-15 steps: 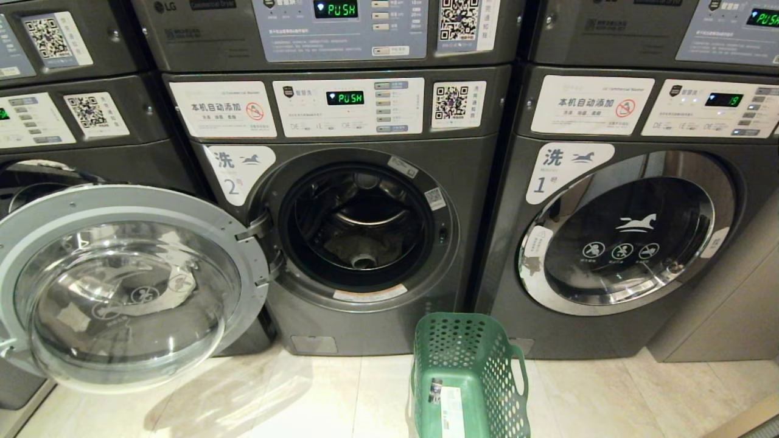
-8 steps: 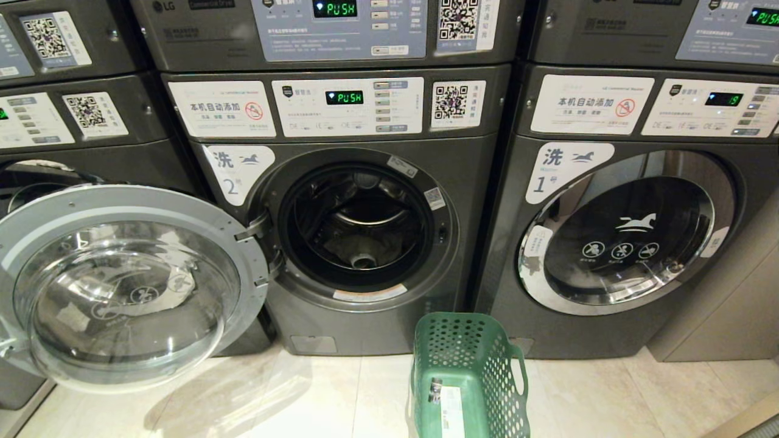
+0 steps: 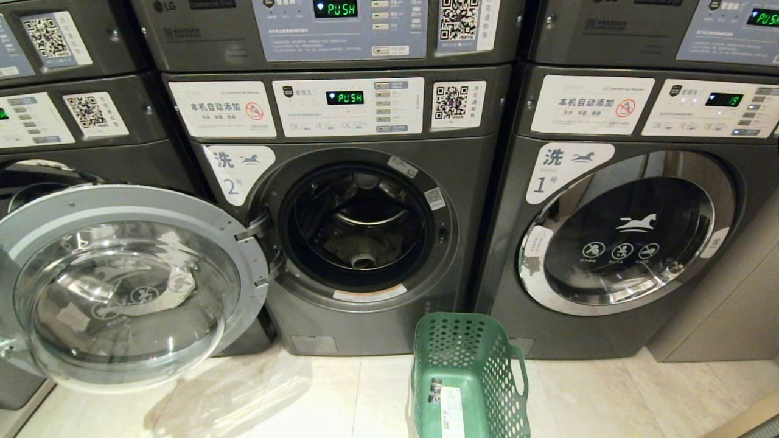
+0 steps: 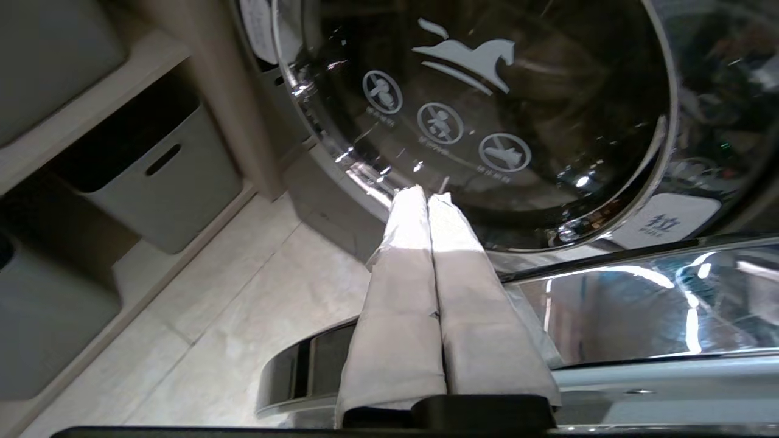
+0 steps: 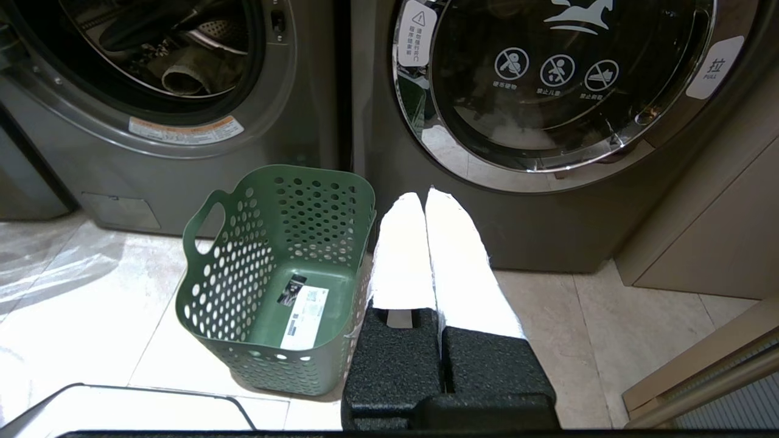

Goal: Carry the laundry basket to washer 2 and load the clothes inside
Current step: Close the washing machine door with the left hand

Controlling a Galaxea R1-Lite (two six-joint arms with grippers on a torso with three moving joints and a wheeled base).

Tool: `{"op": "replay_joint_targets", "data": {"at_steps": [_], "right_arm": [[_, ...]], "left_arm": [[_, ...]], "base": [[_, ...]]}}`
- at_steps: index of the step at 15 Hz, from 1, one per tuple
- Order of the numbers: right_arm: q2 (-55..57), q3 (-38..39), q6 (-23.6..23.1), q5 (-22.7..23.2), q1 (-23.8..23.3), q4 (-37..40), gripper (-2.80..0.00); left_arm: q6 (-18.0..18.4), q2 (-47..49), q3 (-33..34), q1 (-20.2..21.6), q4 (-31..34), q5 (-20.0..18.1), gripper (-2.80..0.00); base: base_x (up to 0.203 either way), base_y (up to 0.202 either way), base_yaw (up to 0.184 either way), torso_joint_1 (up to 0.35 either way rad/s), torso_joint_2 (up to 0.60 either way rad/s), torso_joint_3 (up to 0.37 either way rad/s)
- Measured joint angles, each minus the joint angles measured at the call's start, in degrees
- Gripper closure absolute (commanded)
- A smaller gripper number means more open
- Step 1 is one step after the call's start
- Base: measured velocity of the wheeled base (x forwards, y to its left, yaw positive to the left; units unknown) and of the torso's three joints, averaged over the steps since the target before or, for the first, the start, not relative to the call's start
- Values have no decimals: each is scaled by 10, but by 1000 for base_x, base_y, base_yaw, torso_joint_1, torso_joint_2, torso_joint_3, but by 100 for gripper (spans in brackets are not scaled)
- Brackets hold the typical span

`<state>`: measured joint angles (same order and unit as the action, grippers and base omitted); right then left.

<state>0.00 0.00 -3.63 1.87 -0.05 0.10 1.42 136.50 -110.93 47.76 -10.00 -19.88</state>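
Washer 2 (image 3: 365, 243) stands in the middle with its round door (image 3: 122, 286) swung wide open to the left. The clothes (image 3: 344, 246) lie as a grey-beige bundle at the bottom of its drum; they show in the right wrist view too, clothes (image 5: 185, 70). On the floor in front, between washers 2 and 1, stands the green laundry basket (image 3: 465, 377), holding only a paper label. My right gripper (image 5: 426, 198) hangs shut and empty just beside the basket (image 5: 280, 274). My left gripper (image 4: 426, 196) is shut and empty, near the open door's chrome rim (image 4: 608, 316). Neither gripper shows in the head view.
Washer 1 (image 3: 627, 237) on the right has its door shut. Another shut washer door with a horse logo (image 4: 487, 109) lies ahead of my left gripper. Grey storage bins (image 4: 164, 176) sit on low shelves beside it. Pale floor tiles (image 3: 274, 401) lie before the machines.
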Motion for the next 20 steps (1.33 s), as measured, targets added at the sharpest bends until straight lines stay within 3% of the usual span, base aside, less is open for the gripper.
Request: {"op": "replay_joint_targets", "data": {"at_steps": [2, 5, 11, 20], "right_arm": [[0, 0, 0, 0, 0, 0, 0], [0, 0, 0, 0, 0, 0, 0], [0, 0, 0, 0, 0, 0, 0], [0, 0, 0, 0, 0, 0, 0]], "left_arm": [[-22, 9, 0, -3, -7, -27, 0], [-28, 12, 0, -7, 8, -38, 0], [-27, -23, 2, -9, 139, -73, 0], [-27, -80, 4, -8, 258, -76, 0]], "base": [[0, 0, 0, 0, 0, 0], [0, 0, 0, 0, 0, 0], [0, 0, 0, 0, 0, 0], [0, 0, 0, 0, 0, 0]]}}
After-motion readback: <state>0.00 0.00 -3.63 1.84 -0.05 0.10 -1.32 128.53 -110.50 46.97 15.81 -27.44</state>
